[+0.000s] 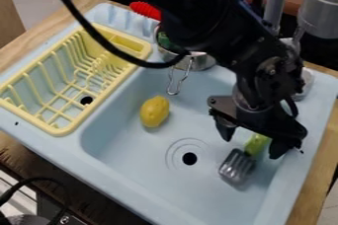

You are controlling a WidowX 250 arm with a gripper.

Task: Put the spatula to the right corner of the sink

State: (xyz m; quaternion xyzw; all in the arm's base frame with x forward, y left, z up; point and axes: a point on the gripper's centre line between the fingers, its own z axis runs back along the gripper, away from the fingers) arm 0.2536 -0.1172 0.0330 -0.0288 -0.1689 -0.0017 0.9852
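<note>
Arm (218,26): black, slanting in from the top edge and hanging over the right part of the sink (148,184), a dark cable (99,34) looping off to its left.
Tool (252,140): above the spatula, pointing down; released, as far as I can see from here, its two tips standing well apart with the green handle (257,145) between them. Whether either tip touches that handle, I can't tell.
Spatula (237,167): down in the basin, between the drain and the sink's right edge. Its slotted metal head points toward the near edge, and the handle runs up and back under the tool.
Drain (190,158): a dark round hole with rings about it, just left of the spatula's head.
Lemon (154,111): yellow, lying in the basin up and left of the drain, well apart from the spatula.
Rack (61,132): pale yellow, slatted, set on the left part of the sink, outside the basin.
Pot (200,60): shiny metal, at the sink's far edge, partly behind the arm, with something green (165,40) in it; a wire loop (173,91) hangs beside it into the basin.
Red thing (145,9): ribbed, by the far edge near the pot, half hidden by the arm.
Tap (324,8): grey, rising behind the sink's far right corner.
Counter (314,189): wood, showing around the pale blue sink.
</note>
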